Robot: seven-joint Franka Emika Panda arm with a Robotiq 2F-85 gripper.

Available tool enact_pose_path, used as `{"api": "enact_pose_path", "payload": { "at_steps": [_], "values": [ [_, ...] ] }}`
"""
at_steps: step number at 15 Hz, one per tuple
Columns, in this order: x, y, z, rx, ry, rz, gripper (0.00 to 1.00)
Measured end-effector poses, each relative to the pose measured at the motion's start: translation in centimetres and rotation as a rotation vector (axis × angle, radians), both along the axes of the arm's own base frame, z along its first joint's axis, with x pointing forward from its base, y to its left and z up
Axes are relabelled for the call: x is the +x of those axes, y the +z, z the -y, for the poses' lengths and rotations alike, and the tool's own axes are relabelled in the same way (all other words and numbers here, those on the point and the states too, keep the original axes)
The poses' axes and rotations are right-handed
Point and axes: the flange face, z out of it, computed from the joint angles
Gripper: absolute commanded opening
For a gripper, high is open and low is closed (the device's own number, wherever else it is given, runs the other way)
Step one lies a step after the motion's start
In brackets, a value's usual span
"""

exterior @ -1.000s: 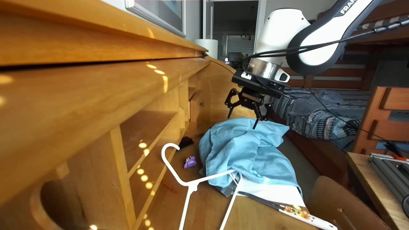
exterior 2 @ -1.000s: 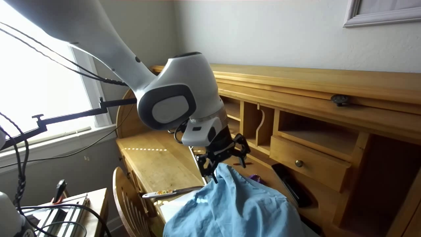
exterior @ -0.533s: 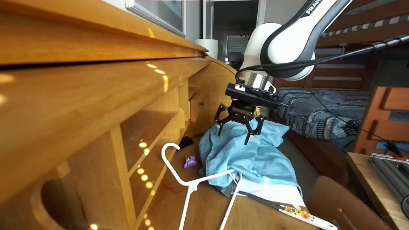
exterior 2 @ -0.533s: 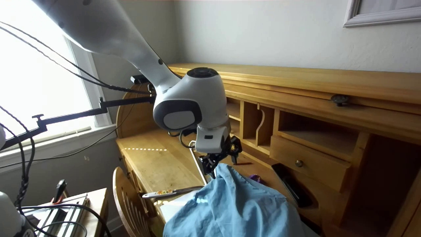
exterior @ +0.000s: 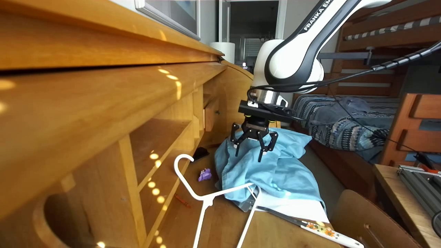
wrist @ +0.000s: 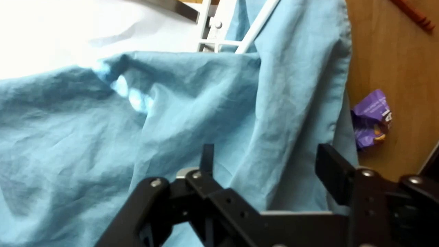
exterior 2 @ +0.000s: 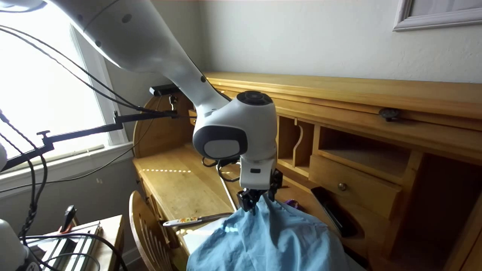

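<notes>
Light blue cloth (wrist: 192, 106) fills most of the wrist view, one big rumpled pile sitting on the wooden desk (exterior 2: 180, 186), right in front of the built-in shelves (exterior: 156, 134). The gripper (exterior: 248, 155) points down at it with its fingers (wrist: 332, 174) spread well apart, and as far as I can see there's no cloth pinched between them, but they're starting to close for a grasp. Honestly can't tell if the tips touch the cloth, but in an exterior view a peaked fold (exterior 2: 267, 217) sits right by them. White plastic-looking hanger (exterior: 207, 199) next to it too, one corner right at the cloth's edge; whether that corner is tucked under, no idea. Some white sheet (exterior: 293, 206) sticks out from beneath the cloth, and a utensil (exterior: 320, 231) with a flowery white handle lies by it. Toward the shelves there's a crumpled purple wrapper (wrist: 372, 120) just beside the cloth, and an orange-red crayon (wrist: 413, 14) a bit further off on the desk. Also spotted: a slim black thing (exterior 2: 335, 212) below a little drawer (exterior 2: 361, 194), couldn't say what exactly. Wooden chair (exterior: 355, 210) stands near the desk's edge, and a bed (exterior: 339, 136) with patterned bedding sits in the background.
</notes>
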Motion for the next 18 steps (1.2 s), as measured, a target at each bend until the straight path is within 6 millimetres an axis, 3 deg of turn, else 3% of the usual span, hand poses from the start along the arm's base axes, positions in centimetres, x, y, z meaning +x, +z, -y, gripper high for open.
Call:
{"api": "enact_pose_path", "payload": {
  "at_steps": [6,12,18],
  "values": [
    [0.6,-0.9,-0.1,-0.002,0.009,-0.006,0.02],
    [0.6,-0.5,-1.7,-0.01,0.051,0.016,0.0],
    [-1.1,2.0,-7.8,-0.03,0.204,0.105,0.0]
  ]
}}
